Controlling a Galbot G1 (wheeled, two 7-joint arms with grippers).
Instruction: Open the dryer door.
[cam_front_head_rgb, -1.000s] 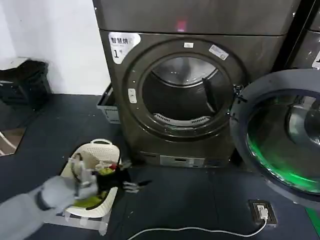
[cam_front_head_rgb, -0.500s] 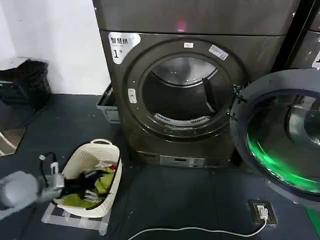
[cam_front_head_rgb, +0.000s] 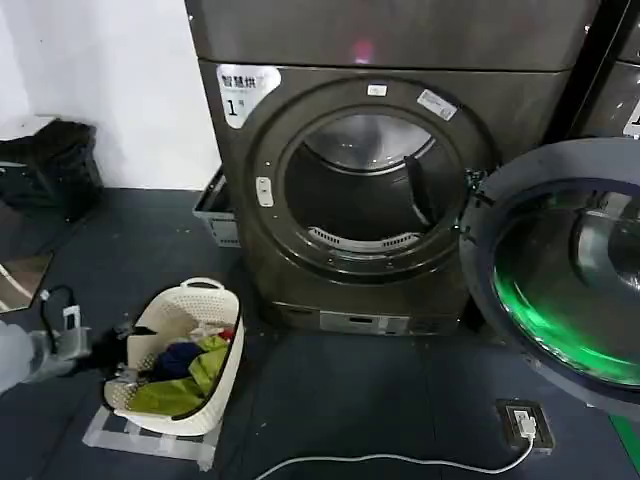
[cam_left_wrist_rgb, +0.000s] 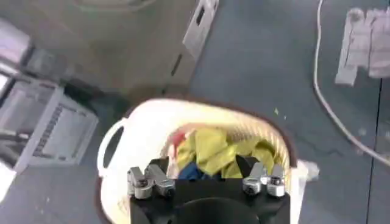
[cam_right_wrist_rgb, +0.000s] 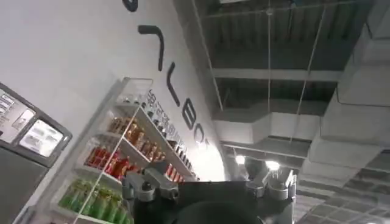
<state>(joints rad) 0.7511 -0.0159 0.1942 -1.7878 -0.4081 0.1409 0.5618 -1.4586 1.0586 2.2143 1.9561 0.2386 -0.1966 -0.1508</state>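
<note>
The dryer door (cam_front_head_rgb: 565, 270) stands swung wide open, far to the right of the left hand (cam_front_head_rgb: 105, 350), which hovers open-fingered at the laundry basket (cam_front_head_rgb: 205, 298).

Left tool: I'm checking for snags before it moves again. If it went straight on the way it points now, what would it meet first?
Most likely the clothes heaped in the white laundry basket. In the left wrist view the left tool points straight into the basket, open and empty. How far above the pile it sits is unclear.
</note>
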